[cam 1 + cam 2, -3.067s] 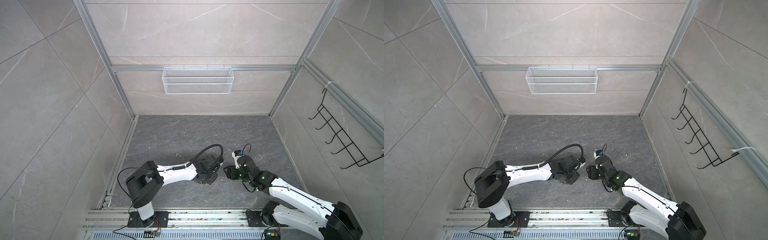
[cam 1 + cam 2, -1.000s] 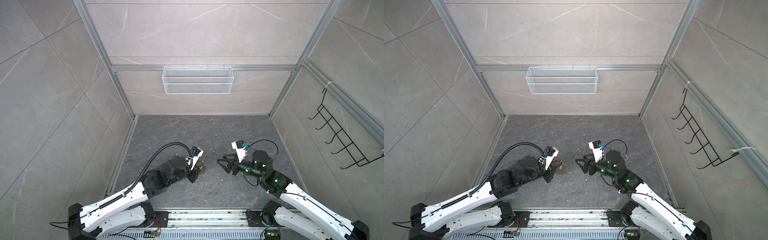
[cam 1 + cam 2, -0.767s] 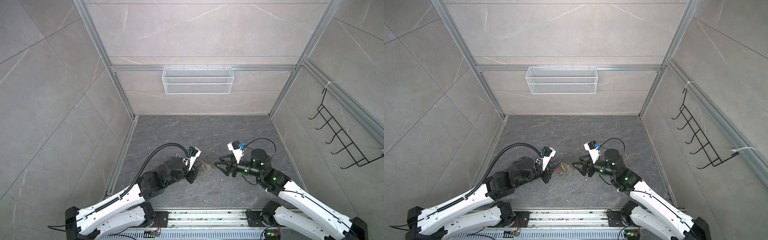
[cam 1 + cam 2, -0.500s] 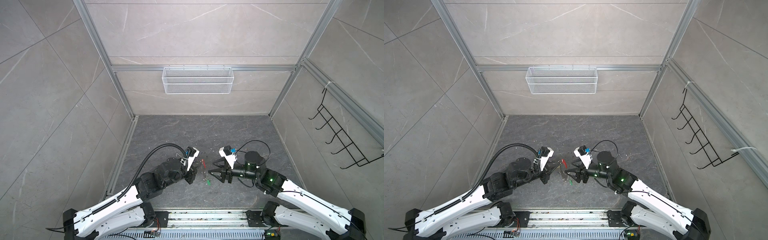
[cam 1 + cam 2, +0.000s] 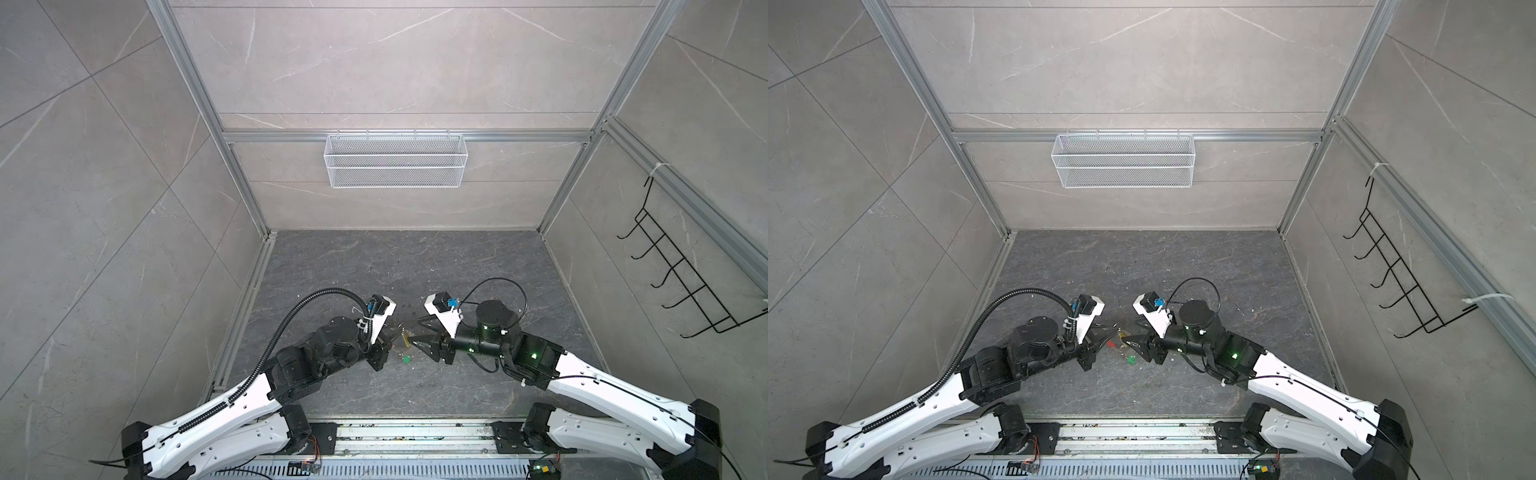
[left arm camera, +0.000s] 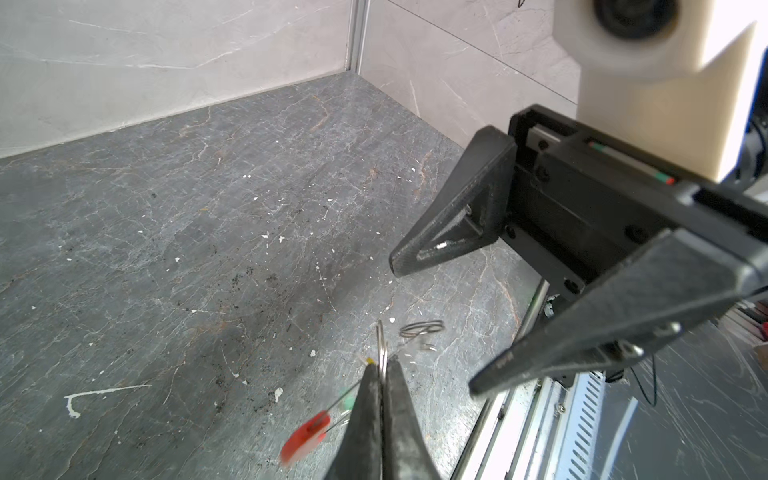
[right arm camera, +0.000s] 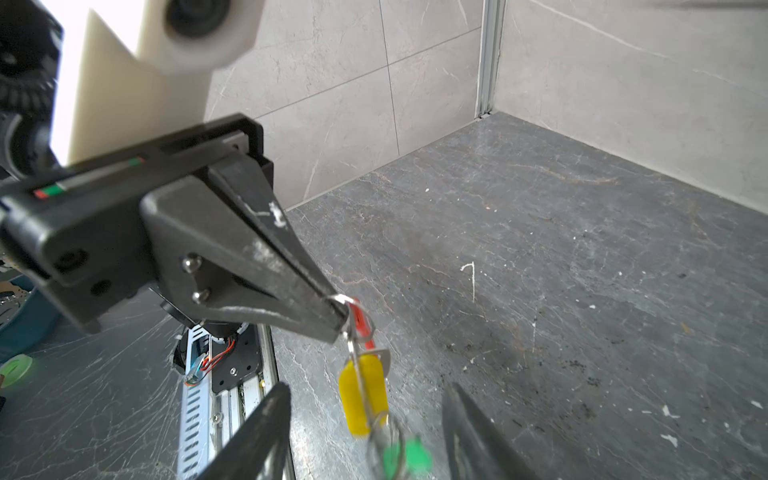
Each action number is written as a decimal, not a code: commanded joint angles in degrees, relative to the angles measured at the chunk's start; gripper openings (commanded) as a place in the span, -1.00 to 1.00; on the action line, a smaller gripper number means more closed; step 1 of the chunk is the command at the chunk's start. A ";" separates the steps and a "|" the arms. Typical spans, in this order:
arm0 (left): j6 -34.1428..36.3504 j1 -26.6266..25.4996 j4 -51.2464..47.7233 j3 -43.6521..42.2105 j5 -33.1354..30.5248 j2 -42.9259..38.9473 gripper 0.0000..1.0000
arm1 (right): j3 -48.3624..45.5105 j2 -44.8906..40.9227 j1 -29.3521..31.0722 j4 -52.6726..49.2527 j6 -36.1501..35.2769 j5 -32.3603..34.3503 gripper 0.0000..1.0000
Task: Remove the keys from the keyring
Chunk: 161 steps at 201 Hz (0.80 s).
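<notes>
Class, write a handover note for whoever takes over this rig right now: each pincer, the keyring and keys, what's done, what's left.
Left pincer: shut on the keyring, held above the floor.
Right pincer: open, jaws either side of the hanging keys.
The red key, the yellow key and the green key all hang on the keyring.
Done: keyring lifted. Left: remove all three keys.

My left pincer and my right pincer are matt black plastic, grainy; the left is scuffed white. The keyring is thin bright metal wire. The keys carry smooth glossy plastic tags. The tabletop looks like matt dark stone, veined, flecked white. At twelve o'clock in a top view the basket is white wire mesh.
</notes>
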 commanded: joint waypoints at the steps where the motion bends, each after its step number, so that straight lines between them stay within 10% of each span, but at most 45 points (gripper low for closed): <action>1: -0.71 0.19 0.66 1.11 0.45 -1.47 -1.00 | 1.63 1.27 0.33 -0.91 -1.74 -0.17 0.19; 161: -2.62 0.20 0.93 2.06 -1.98 -2.86 -1.00 | 2.09 6.07 4.32 -2.64 -1.31 6.34 0.22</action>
